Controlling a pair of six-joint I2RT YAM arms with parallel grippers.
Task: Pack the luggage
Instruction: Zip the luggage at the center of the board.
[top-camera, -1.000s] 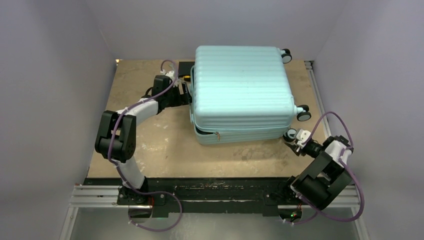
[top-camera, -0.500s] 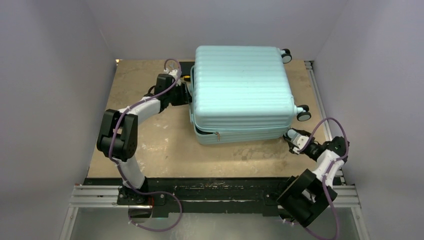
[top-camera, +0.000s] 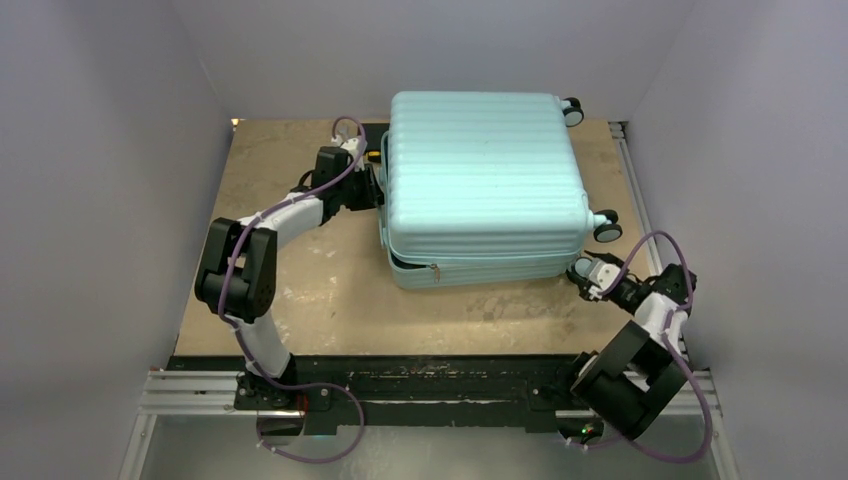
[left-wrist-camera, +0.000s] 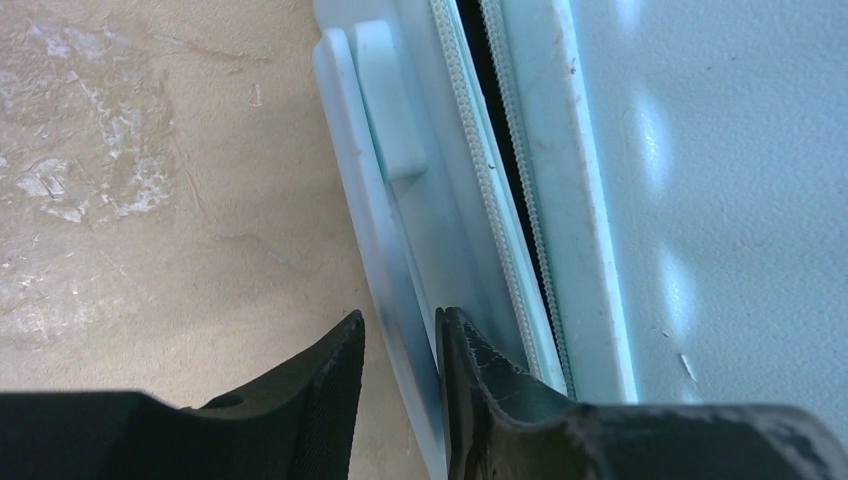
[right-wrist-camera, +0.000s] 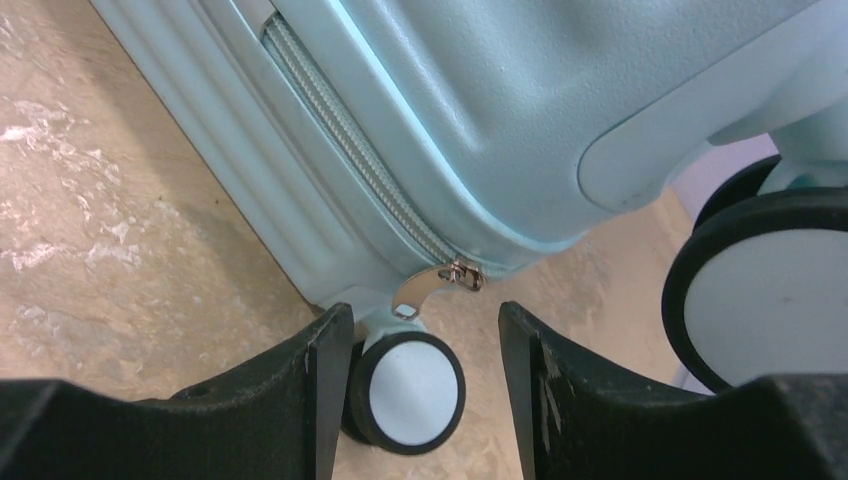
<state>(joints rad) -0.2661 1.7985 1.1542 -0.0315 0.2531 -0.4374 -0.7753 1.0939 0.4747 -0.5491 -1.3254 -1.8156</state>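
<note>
We are seeing the table (top-camera: 310, 290) carrying the luggage (top-camera: 480, 175), lying flat at its far right; left gripper (left-wrist-camera: 400, 316) is sitting narrow around a thin edge strip (left-wrist-camera: 345, 150) on the luggage's left side, grip unclear; right gripper (right-wrist-camera: 422, 320) is standing wide, framing a small wheel (right-wrist-camera: 410, 392) and the zipper pull (right-wrist-camera: 425, 285)

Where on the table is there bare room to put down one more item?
Free: the table strip between the luggage and the near rail, and the far-left corner. Crowded: left gripper at the luggage's left side, right gripper by its wheels.
</note>
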